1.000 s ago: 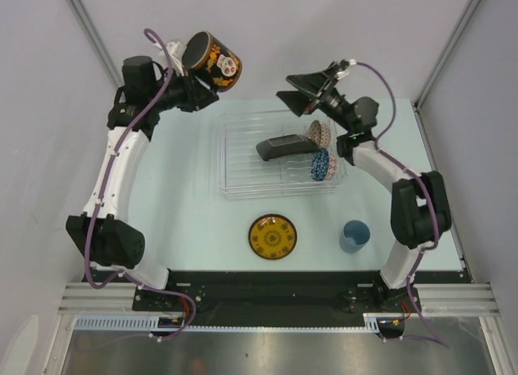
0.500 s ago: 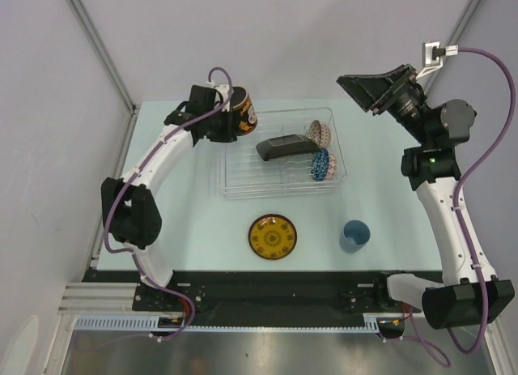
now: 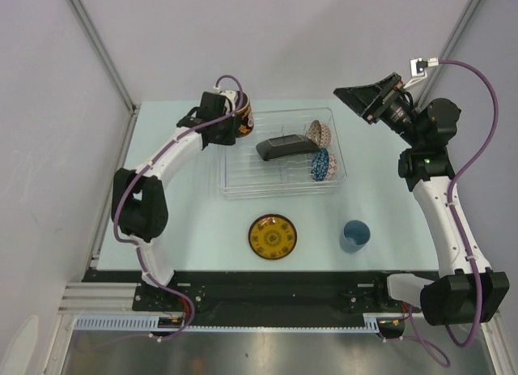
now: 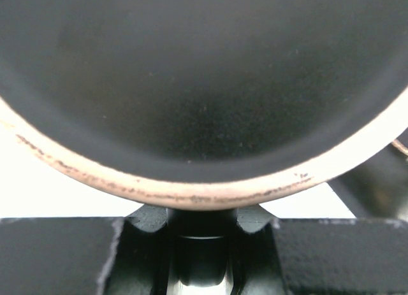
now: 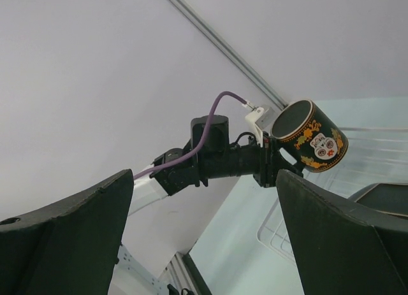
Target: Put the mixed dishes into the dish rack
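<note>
L gripper (image 3: 229, 121) is clamped on the cup (image 3: 241, 116) and holds it tipped on its side in the air over the rack's (image 3: 243, 179) far-left corner. L wrist cam is mostly dark cup interior, rim tight against the fingers. R gripper (image 3: 360, 101) is parked up high beyond the rack's far-right corner, jaws spread wide, nothing in them. Inside the rack: plate (image 3: 283, 146) leaning mid-rack, beige bowl (image 3: 319, 133) and blue bowl (image 3: 323, 164) on edge at the right end. Saucer (image 3: 273, 236) and lt-blue cup (image 3: 354, 235) sit out on the table (image 3: 186, 213) nearer the bases, apart from each other. Step in hand, I'd say: loading the cup, w/ three dishes in and two waiting. Next move calls for lowering it into the free left part of the rack, clear of the plate, turned so it can't roll, then opening up. After that, saucer & lt-blue cup
</note>
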Available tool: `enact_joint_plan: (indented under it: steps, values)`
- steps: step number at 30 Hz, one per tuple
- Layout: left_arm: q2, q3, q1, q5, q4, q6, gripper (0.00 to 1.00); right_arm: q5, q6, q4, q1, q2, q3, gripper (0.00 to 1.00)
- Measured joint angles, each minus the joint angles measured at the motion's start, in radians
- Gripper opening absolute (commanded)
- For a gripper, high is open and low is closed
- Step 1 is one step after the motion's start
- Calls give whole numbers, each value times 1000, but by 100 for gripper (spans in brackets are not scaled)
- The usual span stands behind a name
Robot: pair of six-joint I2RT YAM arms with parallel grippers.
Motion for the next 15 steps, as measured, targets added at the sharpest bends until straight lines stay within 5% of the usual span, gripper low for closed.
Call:
enact_joint_plan:
  steps: [15]
  values:
    - [64,-77,-41,-149,36,-10,0,1,21,7,-26,-3,-63,100]
